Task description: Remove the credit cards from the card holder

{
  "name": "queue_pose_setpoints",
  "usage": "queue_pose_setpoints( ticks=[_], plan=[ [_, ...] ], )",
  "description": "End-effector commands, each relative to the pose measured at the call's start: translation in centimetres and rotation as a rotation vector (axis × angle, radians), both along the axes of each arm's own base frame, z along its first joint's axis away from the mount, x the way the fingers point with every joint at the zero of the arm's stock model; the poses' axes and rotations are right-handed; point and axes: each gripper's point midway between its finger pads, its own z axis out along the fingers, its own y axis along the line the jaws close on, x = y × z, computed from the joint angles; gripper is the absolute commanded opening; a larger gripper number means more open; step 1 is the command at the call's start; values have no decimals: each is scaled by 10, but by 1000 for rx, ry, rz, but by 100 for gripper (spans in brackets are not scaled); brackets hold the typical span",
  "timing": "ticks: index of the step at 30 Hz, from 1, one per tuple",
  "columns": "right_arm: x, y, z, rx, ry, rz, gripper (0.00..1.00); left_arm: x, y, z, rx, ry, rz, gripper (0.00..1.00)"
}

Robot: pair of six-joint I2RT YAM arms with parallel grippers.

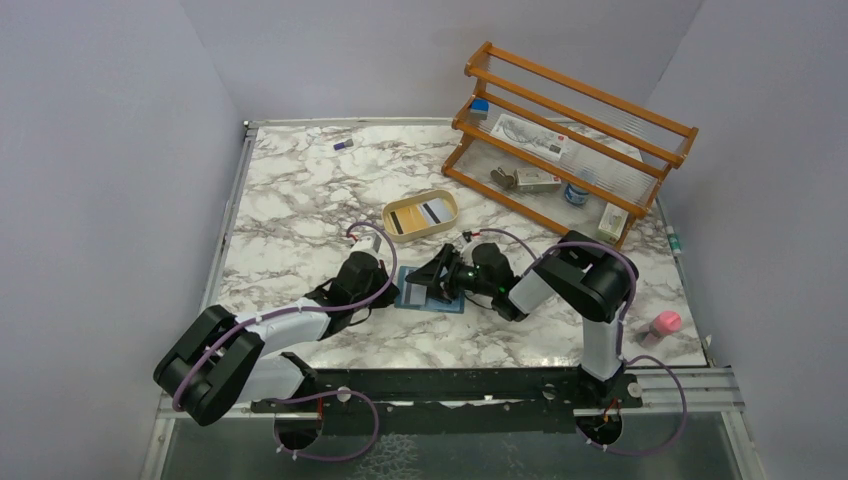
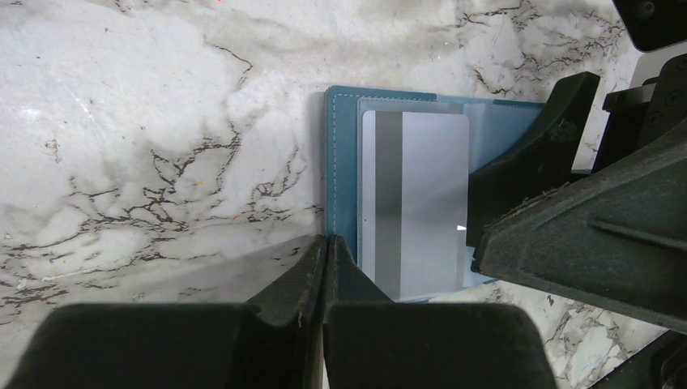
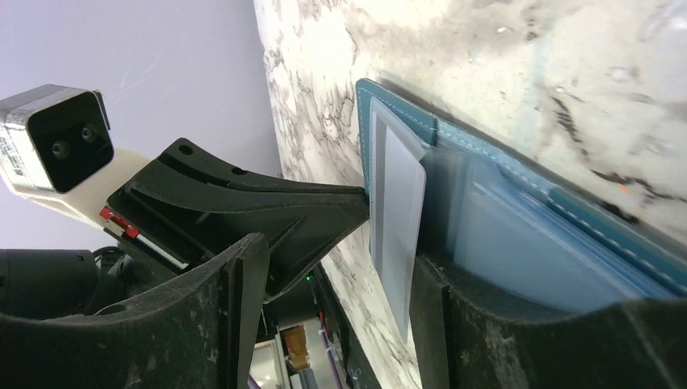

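1. The teal-blue rectangular bifold card holder (image 1: 432,300) lies open and flat on the white marble-patterned surface (image 1: 290,200). It sits just below the centre of the top view, between the two pincers.
2. The left pincer (image 2: 326,243) has its fingers shut on the card holder's left edge. At the bottom centre of the left wrist view, the joined tip touches the lower left edge of the card holder.
3. A thin pale grey rectangular card with a darker stripe (image 2: 421,203) sits on the left half of the card holder. In the right wrist view it stands out at an angle from the clear pockets.
4. The right pincer (image 3: 336,259) is spread. One finger (image 3: 437,308) rests against the card holder's pocket side, just beside the card's long edge. The other finger (image 3: 235,308) hangs well apart from it at the lower left of that view. It cannot be told whether the near finger touches the card.
5. A tan oval tray (image 1: 389,215) stands above the card holder in the top view, apart from it. It holds a yellow card, a white card with a dark stripe and a grey-blue card (image 1: 425,215).
6. An orange-brown wooden rack (image 1: 580,95) occupies the upper right of the top view.
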Motion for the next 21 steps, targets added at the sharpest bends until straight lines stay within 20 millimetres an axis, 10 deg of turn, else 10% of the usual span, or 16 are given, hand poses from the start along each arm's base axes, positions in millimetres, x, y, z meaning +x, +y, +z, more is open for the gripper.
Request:
queue_pose_setpoints(
  ticks=[1,21],
  plan=[
    [-9,-1,-43,-135,60,9,66,-2,-8,7,-27,-6,-17,0],
    [-6,-8,-5,-150,-15,27,66,-3,-1,6,12,-14,-9,0]
  ],
)
